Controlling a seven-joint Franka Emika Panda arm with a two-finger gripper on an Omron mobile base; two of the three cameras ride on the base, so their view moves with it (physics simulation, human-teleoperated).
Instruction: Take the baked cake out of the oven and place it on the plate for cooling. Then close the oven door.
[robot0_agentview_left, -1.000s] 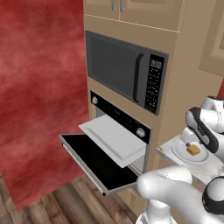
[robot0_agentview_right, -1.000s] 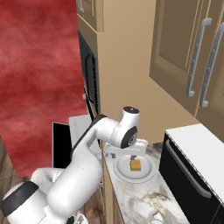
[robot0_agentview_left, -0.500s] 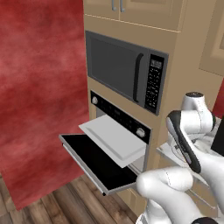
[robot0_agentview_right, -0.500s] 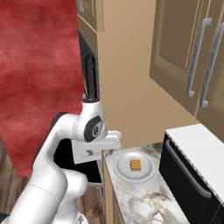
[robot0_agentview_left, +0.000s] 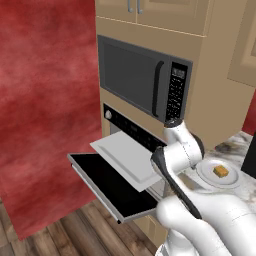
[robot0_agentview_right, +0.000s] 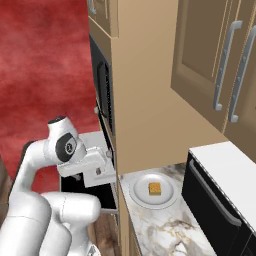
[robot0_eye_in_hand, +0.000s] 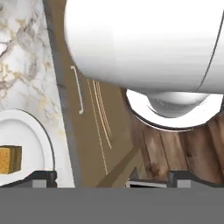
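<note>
The baked cake (robot0_agentview_right: 155, 188) lies on the plate (robot0_agentview_right: 137, 195), a small golden-brown block; both stand on the marble counter to the right of the oven (robot0_agentview_left: 131, 127). The same cake (robot0_agentview_left: 220, 172) and plate (robot0_agentview_left: 206, 175) sit beyond my arm. The oven door (robot0_agentview_left: 107, 182) hangs open and level, with a pale tray (robot0_agentview_left: 127, 155) pulled out above it. My gripper (robot0_agentview_right: 98, 171) hovers left of the counter edge, over the door's right end, pointing down. Its fingers stand wide open and empty (robot0_eye_in_hand: 113, 178), with the plate (robot0_eye_in_hand: 33, 131) and cake (robot0_eye_in_hand: 9, 159) to one side.
A dark grey microwave (robot0_agentview_left: 135, 82) sits above the oven. A black appliance (robot0_agentview_right: 220, 200) stands on the counter (robot0_agentview_right: 160, 230) right of the plate. Wall cupboards with bar handles (robot0_agentview_right: 222, 70) hang above. Wooden floor (robot0_agentview_left: 60, 230) lies below the open door.
My arm has swung away from above the plate, leftward to the open oven door. The cake stays on the plate. The jaws stay open.
</note>
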